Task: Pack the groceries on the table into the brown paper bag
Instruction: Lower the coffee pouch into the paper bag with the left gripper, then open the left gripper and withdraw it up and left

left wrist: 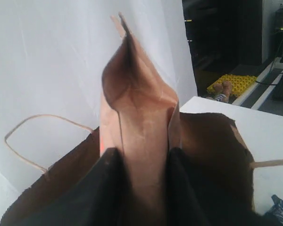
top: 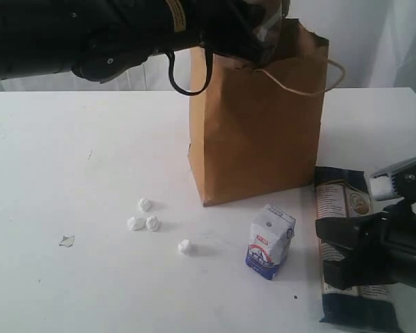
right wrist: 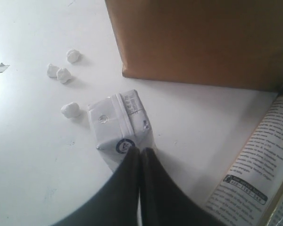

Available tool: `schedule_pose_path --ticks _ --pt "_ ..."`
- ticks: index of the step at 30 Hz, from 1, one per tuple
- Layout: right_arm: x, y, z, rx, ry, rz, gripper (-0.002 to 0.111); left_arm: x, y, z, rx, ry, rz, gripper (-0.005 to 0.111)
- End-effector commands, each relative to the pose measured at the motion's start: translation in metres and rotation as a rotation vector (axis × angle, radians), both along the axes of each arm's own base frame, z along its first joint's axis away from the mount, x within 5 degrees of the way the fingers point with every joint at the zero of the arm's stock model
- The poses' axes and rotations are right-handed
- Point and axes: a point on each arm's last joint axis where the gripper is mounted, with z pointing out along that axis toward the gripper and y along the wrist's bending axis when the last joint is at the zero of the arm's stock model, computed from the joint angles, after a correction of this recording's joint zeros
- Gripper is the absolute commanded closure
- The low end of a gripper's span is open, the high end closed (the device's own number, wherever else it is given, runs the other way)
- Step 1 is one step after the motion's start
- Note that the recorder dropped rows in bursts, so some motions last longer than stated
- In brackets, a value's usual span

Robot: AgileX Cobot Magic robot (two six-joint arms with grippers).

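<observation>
Small white-blue carton [top: 269,241] stands upright on the white surface [top: 69,139], slight lean, just in front of the brown paper bag [top: 256,132] and not touching it. Right claw [right wrist: 140,153] is fully closed and empty, tips in the air to the right of the carton. From that claw the carton lies toward the middle of the surface, with the bag beyond it. Carton's long axis is vertical.

Right arm is clearly the nearer one; left arm is up at the bag mouth. Left claw [left wrist: 142,153] is clamped on a brownish packet, which it holds over the bag's open mouth.

Long dark noodle packet [top: 347,257] lies flat beneath the right arm, long axis running toward the bag. A few white lumps [top: 144,220] sit left of the carton.

Judgement: the right claw must open before it can take the carton, then lift it over the rim.
</observation>
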Motion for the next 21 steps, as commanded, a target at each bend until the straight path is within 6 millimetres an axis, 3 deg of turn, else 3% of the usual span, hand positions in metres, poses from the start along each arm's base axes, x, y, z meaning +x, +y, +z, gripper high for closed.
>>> schedule_pose_path --ticks 1,4,7,21 --pt "0.0004 0.0002 0.0008 0.021 0.0 0.005 0.108 -0.0043 0.0019 0.0146 -0.028 -0.033 -0.007 0.069" --pt "0.0004 0.0002 0.0008 0.021 0.0 0.005 0.108 -0.0043 0.0019 0.0146 -0.026 -0.034 -0.007 0.05" --pt "0.0003 0.0003 0.0009 0.022 0.0 0.006 0.108 -0.0043 0.0019 0.0146 -0.028 -0.033 -0.007 0.041" --pt "0.0001 0.0007 0.001 0.022 -0.002 0.012 0.108 -0.0043 0.002 0.0144 -0.046 -0.011 -0.004 0.041"
